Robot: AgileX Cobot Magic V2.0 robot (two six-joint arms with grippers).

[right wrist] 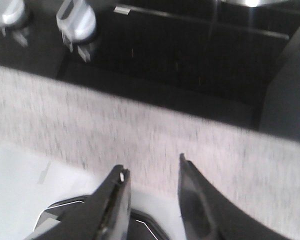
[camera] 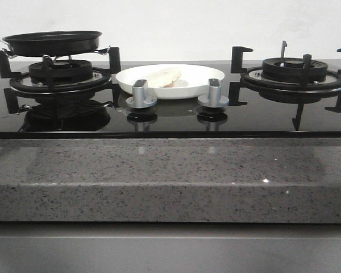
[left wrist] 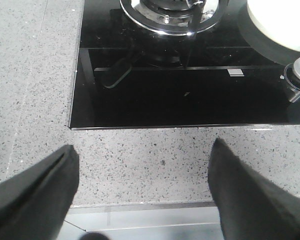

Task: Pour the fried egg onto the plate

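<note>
A pale cream disc of food lies in the white plate [camera: 193, 86] on the black glass hob between the two burners. The plate's rim also shows in the left wrist view [left wrist: 275, 30]. The black frying pan [camera: 52, 42] sits on the left burner. Neither gripper shows in the front view. My left gripper [left wrist: 142, 157] is open and empty over the speckled counter edge in front of the hob. My right gripper [right wrist: 152, 167] is open and empty over the counter edge, near the knobs.
Two silver knobs [camera: 141, 94] [camera: 213, 92] stand on the hob in front of the plate; they also show in the right wrist view [right wrist: 76, 22]. The right burner [camera: 294, 73] has a bare black grate. A grey speckled stone counter [camera: 170, 176] runs along the front.
</note>
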